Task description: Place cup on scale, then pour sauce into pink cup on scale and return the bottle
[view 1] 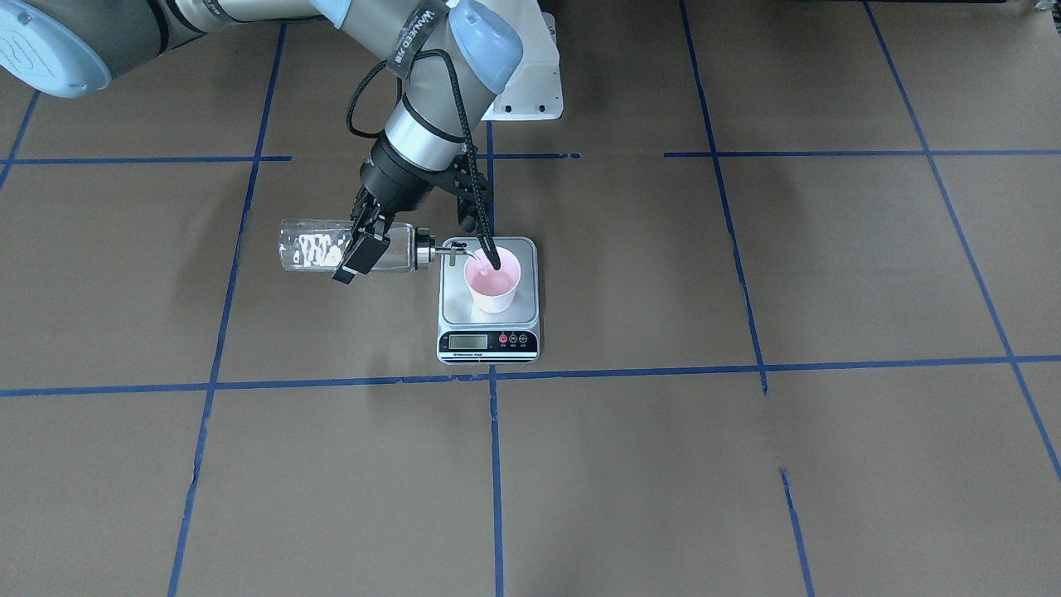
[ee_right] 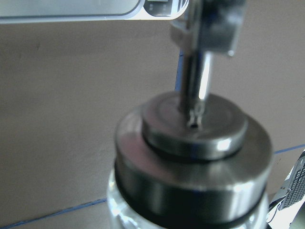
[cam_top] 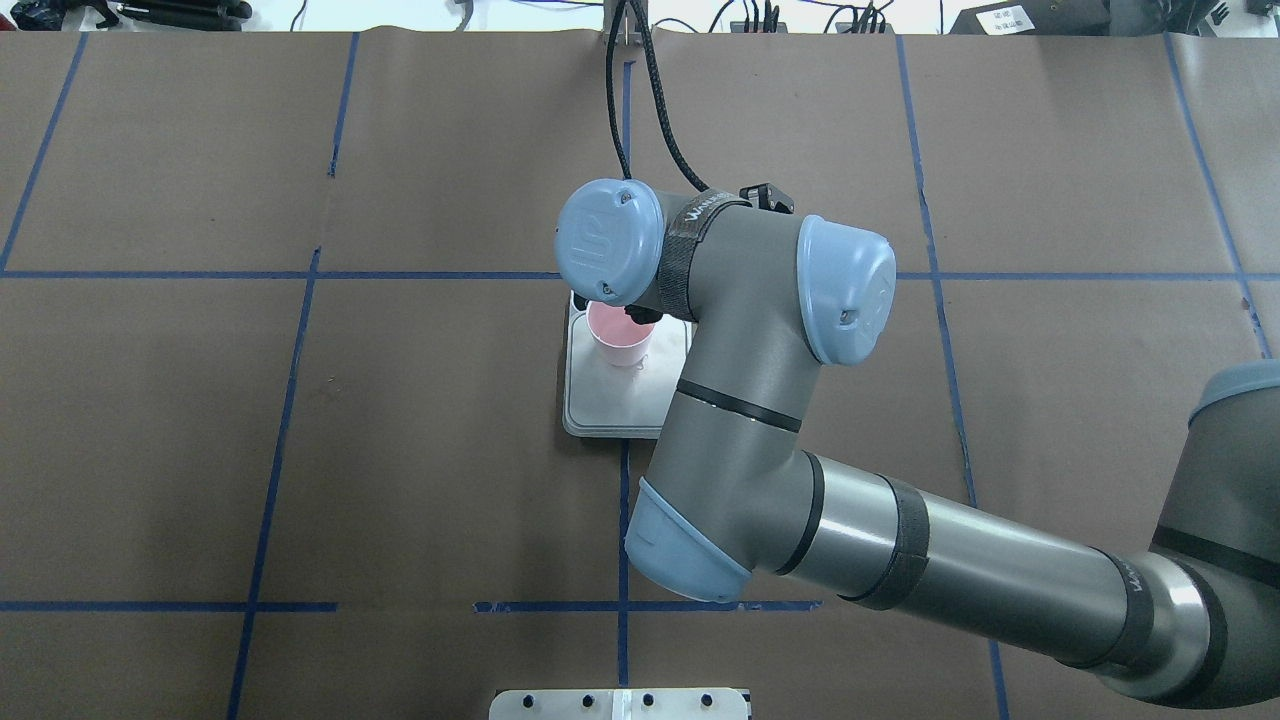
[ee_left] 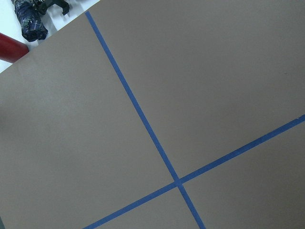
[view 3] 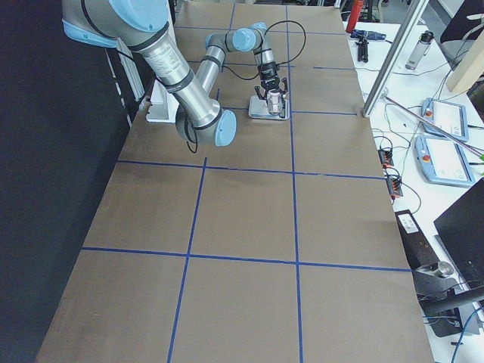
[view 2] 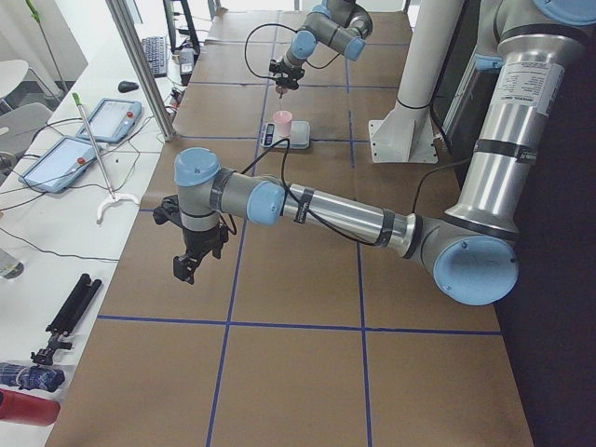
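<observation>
Pour step, my read: roll the wrist slowly, hold the spout tip inside the rim and meter off the scale's display. The sauce is clear and no stream shows in any view. Don't let anything touch the cup or platform, or the reading goes bad.

Right gripper (view 1: 360, 253) is clamped across the bottle (view 1: 308, 246) mid-body, fingers closed on the glass. The bottle lies about level, base out to the robot's right, spout (view 1: 455, 246) at the cup's rim on that side. Cup (view 1: 492, 283) stands upright on the scale (view 1: 455, 308), behind the display (view 1: 467, 341). The wrist cable (view 1: 479, 217) crosses the cup's mouth in the front view; can't tell if it touches. Left gripper (view 2: 186, 264) is well apart, over bare table (view 1: 746, 464); its jaws are wide apart.
</observation>
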Controlling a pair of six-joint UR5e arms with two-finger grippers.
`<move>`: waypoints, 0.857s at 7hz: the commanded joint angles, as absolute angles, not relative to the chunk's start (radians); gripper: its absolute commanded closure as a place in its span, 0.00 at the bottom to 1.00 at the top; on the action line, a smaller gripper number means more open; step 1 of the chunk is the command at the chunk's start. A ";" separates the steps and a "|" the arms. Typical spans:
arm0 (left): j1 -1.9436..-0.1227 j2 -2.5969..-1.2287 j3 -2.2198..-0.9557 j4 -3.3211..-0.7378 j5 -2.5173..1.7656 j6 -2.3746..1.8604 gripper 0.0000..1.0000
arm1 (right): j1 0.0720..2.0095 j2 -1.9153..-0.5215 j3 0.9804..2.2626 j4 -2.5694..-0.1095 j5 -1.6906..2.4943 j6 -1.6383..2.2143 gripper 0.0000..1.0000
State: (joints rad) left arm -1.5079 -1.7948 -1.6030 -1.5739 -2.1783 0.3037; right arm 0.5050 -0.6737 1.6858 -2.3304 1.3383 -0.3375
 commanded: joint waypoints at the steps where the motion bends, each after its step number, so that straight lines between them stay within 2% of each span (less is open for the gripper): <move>1: -1.508 -1.795 -1.603 -1.574 -2.178 0.304 0.00 | 0.503 -0.672 1.686 -2.345 1.325 -0.337 1.00; 6: -1.508 -1.795 -1.603 -1.574 -2.178 0.304 0.00 | 0.499 -0.627 1.684 -2.421 1.299 -0.337 1.00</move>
